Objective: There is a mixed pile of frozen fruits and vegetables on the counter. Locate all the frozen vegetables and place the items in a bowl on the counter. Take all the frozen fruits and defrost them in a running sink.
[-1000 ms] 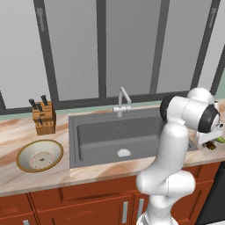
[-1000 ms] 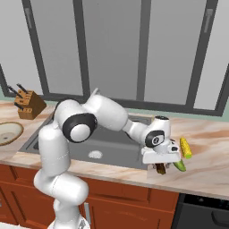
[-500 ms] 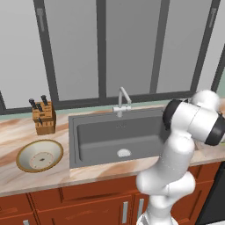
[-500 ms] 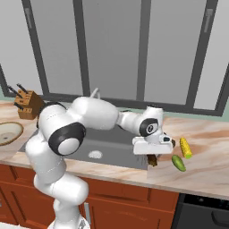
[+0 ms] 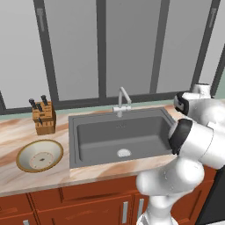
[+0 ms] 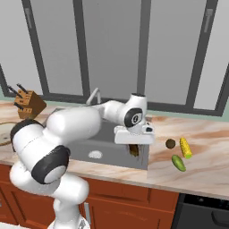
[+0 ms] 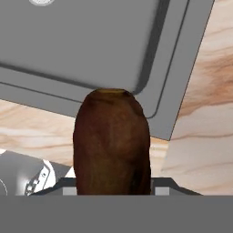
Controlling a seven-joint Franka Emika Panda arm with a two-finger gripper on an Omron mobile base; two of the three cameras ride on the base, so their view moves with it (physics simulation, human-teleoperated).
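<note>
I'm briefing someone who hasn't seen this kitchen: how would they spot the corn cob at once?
Start at the dark grey sink set in the marbled counter, then look along the counter to the sink's right. Three small food pieces lie there; the corn cob is the bright yellow, elongated one, beside a small dark ball and a green piece.

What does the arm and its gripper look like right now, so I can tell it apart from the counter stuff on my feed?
A glossy white arm of rounded, bulbous segments with black bands at the joints. The hand is a flat white block, and below it the gripper has two small dark fingers. No cables are visible.
</note>
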